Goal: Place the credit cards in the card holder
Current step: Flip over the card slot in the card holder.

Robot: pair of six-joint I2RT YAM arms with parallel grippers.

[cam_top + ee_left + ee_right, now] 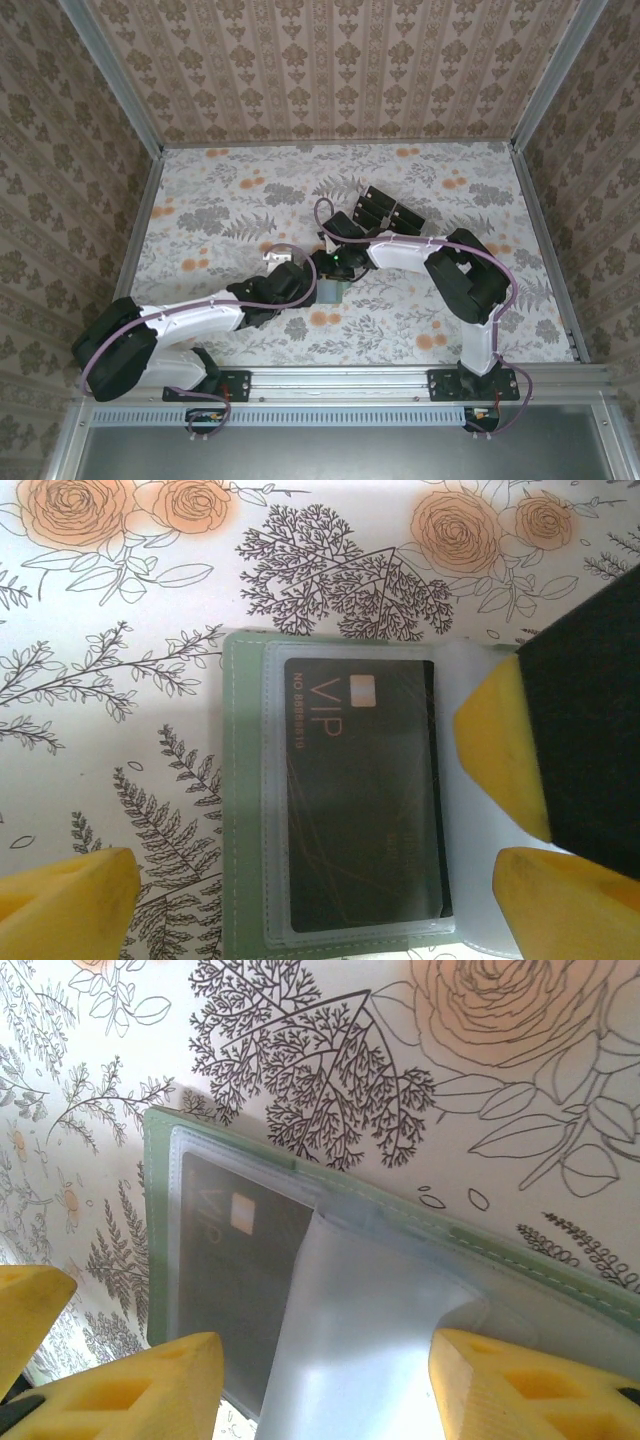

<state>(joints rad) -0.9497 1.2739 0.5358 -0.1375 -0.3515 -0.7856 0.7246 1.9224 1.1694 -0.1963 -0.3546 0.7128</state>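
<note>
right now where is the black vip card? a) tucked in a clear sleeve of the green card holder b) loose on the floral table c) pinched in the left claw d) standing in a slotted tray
a: in the left wrist view the black VIP card lies flat behind the clear sleeve, framed by the stitched edge of the green card holder.

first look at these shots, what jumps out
The left arm and right arm meet mid-table over the open green card holder. In the left wrist view, a black VIP card sits inside the holder's clear sleeve, framed by yellow fingertips. More black credit cards lie just behind, on the floral table.
</note>
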